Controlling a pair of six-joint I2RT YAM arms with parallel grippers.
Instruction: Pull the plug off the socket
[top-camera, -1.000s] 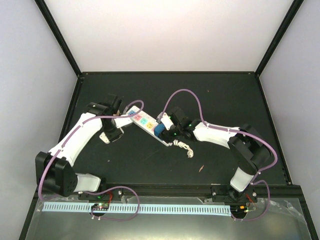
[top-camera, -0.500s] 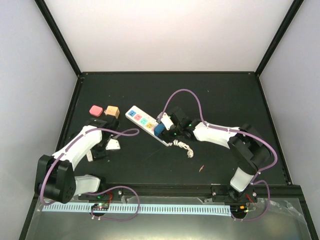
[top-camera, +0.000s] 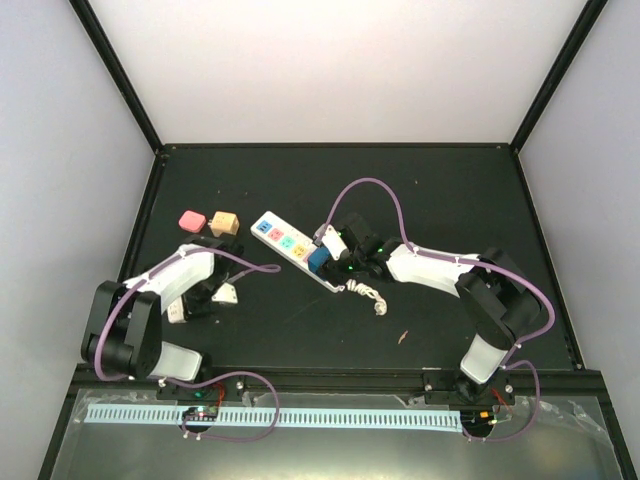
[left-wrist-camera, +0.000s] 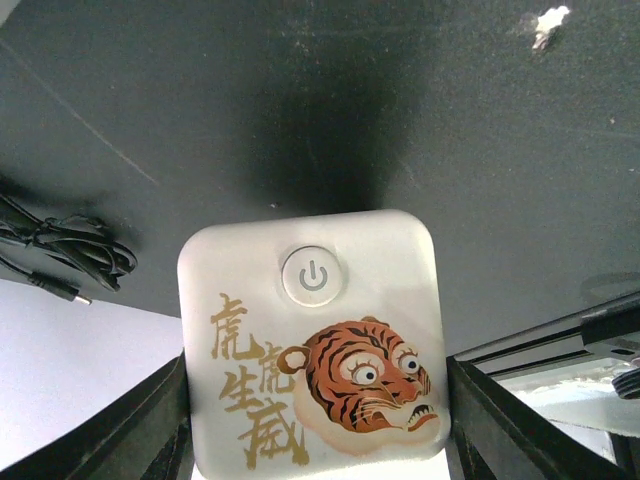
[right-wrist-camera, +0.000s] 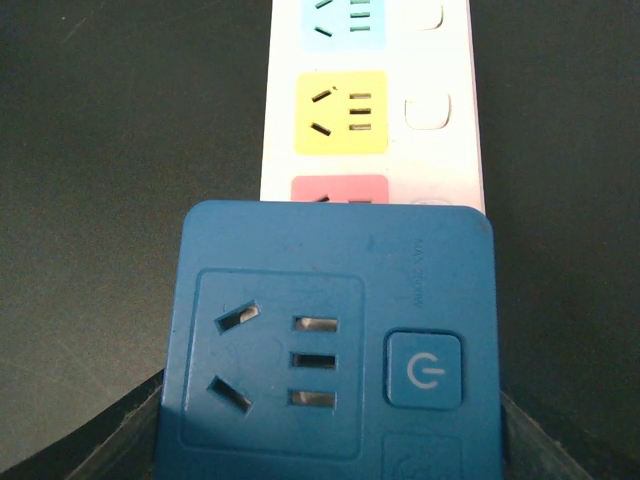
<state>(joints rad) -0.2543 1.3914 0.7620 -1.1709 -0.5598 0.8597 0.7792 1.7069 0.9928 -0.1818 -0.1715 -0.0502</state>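
Note:
The socket is a long white power strip (top-camera: 283, 240) with coloured outlet faces, lying slantwise mid-table, its bundled white cord (top-camera: 369, 293) at the near end. A blue cube plug (top-camera: 316, 261) sits on that near end. My right gripper (top-camera: 322, 256) is shut on the blue plug (right-wrist-camera: 330, 340), which covers most of the pink outlet; the strip (right-wrist-camera: 440, 150) runs on beyond it. My left gripper (top-camera: 220, 295) is off to the left, apart from the strip, shut on a white cube adapter (left-wrist-camera: 310, 340) with a tiger print and a power button.
A pink cube (top-camera: 190, 218) and an orange cube (top-camera: 224, 221) lie at the far left, beside the strip's far end. A small reddish scrap (top-camera: 403, 336) lies near the right arm. A black cable (left-wrist-camera: 60, 250) shows at the table's edge.
My left arm has drawn back from the strip's far end to the near left with the white cube, uncovering the pink and orange cubes. The right arm and blue plug have not moved.

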